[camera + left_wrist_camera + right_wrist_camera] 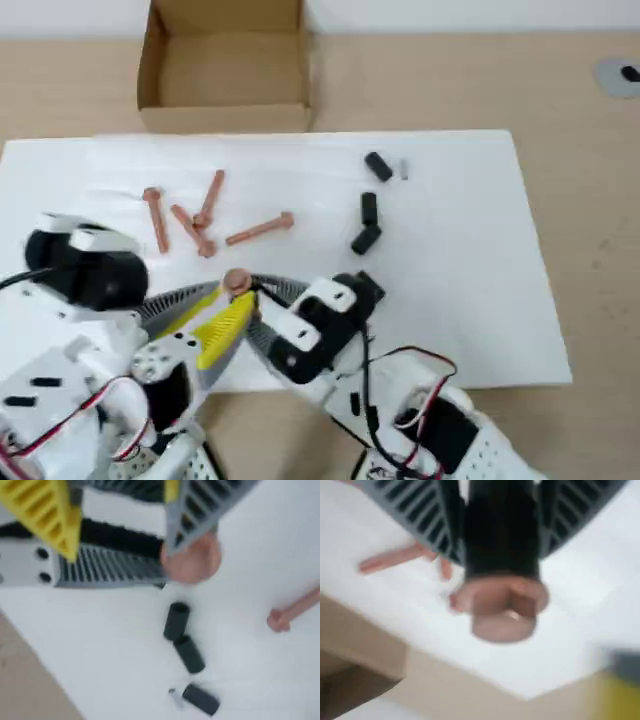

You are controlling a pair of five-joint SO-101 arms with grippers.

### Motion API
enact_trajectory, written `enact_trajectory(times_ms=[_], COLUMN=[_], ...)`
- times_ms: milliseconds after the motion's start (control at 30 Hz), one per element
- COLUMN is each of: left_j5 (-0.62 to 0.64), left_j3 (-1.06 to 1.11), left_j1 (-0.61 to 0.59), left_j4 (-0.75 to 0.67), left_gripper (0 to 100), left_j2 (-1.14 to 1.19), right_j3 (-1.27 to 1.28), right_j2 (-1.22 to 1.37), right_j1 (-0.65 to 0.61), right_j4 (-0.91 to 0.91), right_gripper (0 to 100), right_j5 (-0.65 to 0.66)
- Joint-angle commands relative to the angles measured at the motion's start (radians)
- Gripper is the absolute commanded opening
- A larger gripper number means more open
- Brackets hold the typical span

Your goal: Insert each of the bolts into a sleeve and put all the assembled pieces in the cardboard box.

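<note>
Bolt (503, 611) sits in sleeve (502, 525) gripped by right hand (501, 555), clearest wrist-side.

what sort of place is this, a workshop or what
Probably a robot test bench: a white sheet on a tan tabletop, loose copper-coloured bolts and short black sleeves, an open brown cardboard box.

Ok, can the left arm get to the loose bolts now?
Probably yes. The loose bolts lie uncovered just beyond the left gripper, with nothing between. It would first need to back away from the piece in the right gripper.
</note>
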Motion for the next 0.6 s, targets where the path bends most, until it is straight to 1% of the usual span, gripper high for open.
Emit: enact_trajectory(times_ms=[0,100,233,300,433,567], left_j5=[-0.005,-0.029,-0.169,-0.216,-0.278,-0.304], left_j3=[-0.222,-0.334,-0.384,-0.382,-0.382,-0.345], left_j1=[-0.043,-0.215,-0.480,-0.574,-0.669,-0.704], left_j4=[0.055,0.084,0.081,0.080,0.081,0.078], left_gripper=[13,13,13,13,13,13], left_j2=[0.125,0.229,0.337,0.378,0.427,0.429], right_j3=[-0.188,-0.378,-0.685,-0.831,-1.090,-1.337], right_j2=[0.079,0.278,0.618,0.782,1.090,1.386], right_j1=[0.113,0.206,0.298,0.325,0.369,0.412], right_j4=[-0.026,-0.023,-0.025,-0.026,-0.026,-0.028], right_gripper=[0.9,0.9,0.9,0.9,0.9,0.9], right_j5=[-0.020,-0.063,-0.081,-0.081,-0.080,-0.080])
